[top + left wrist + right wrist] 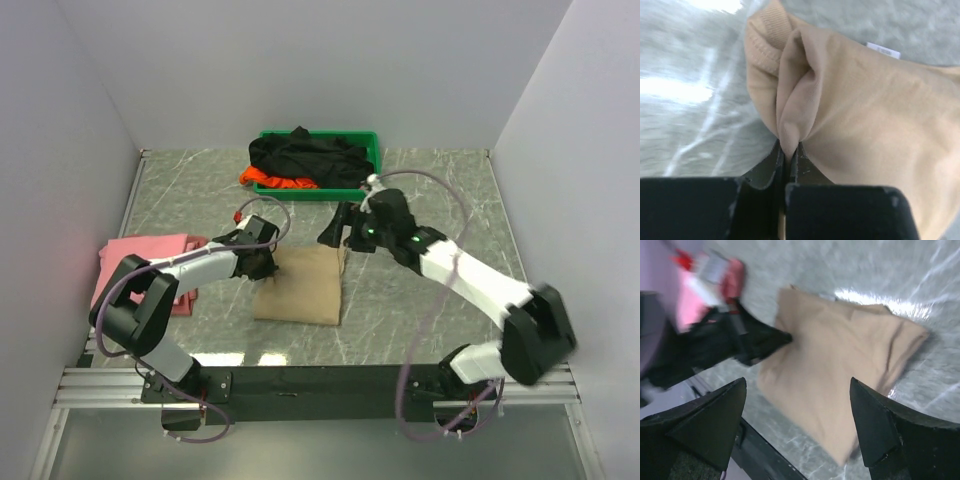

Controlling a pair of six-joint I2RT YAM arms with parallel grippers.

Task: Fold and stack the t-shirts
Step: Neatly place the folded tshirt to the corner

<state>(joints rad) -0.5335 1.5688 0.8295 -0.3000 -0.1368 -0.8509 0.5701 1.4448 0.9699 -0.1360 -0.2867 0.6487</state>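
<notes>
The beige t-shirt (301, 284) lies folded into a rectangle at the middle of the table. My left gripper (268, 262) is shut on a pinch of its left edge (790, 135); the fabric bunches up between the fingers. My right gripper (335, 228) is open and empty, raised just above the shirt's far right corner; the shirt is in the middle of the right wrist view (840, 370). The pink t-shirt (140, 255) lies folded at the left edge of the table. The black t-shirt (310, 155) and the orange t-shirt (272, 181) lie crumpled in the tray.
A green plastic tray (372, 150) stands at the back centre of the grey marbled table (440, 190). White walls close the space on the left, back and right. A black rail (330, 380) runs along the near edge.
</notes>
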